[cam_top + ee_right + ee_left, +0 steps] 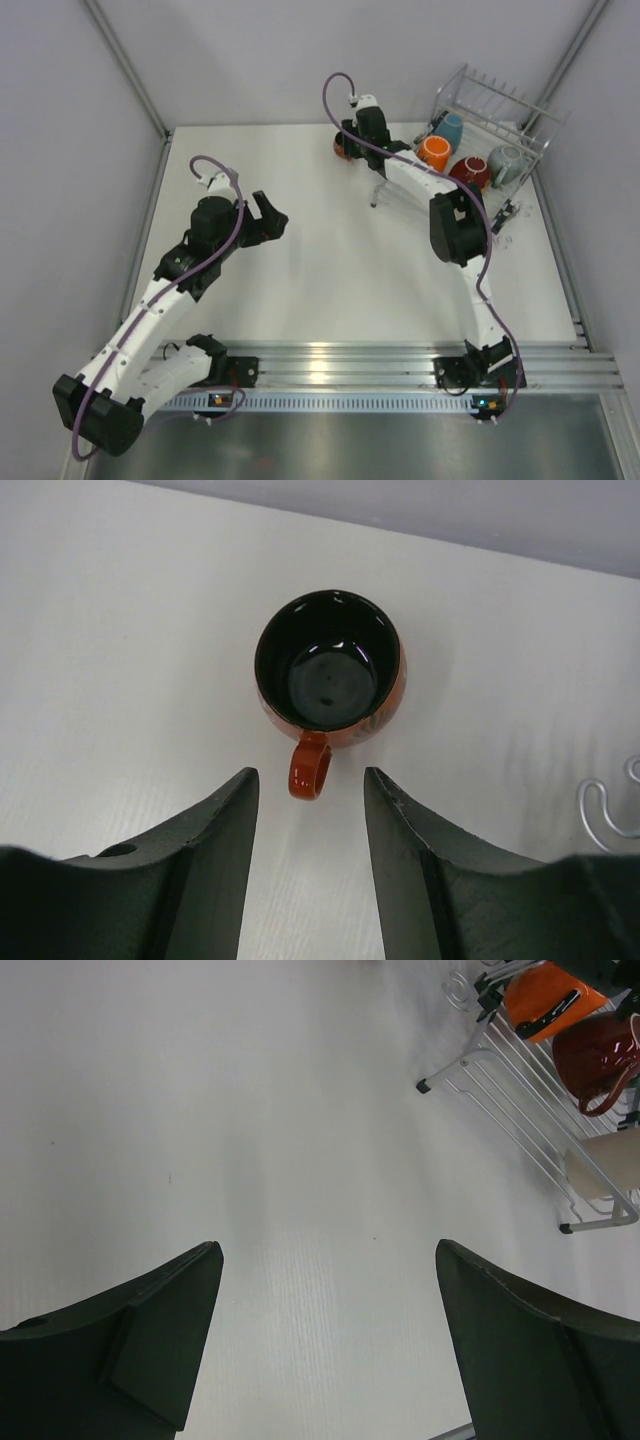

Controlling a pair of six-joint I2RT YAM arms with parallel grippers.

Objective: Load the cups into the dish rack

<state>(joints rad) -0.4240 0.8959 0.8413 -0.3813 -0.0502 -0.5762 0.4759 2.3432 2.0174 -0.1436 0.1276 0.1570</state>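
A dark-and-orange cup [330,675] stands upright on the table, black inside, its handle [310,770] pointing at my right gripper [310,777]. That gripper is open, with the handle's tip just between its fingertips and not touching them. From above, this cup [339,150] shows at the back, left of the dish rack [500,110]. The rack holds a light blue cup [452,128], an orange cup [434,153], a red mug [470,172] and a grey mug [506,165]. My left gripper [275,215] is open and empty over bare table, left of centre.
In the left wrist view the rack's wire base [500,1090] and a foot [423,1087] reach toward the table's middle. A beige shape [605,1165] lies behind its wires. Grey walls close in the table on three sides.
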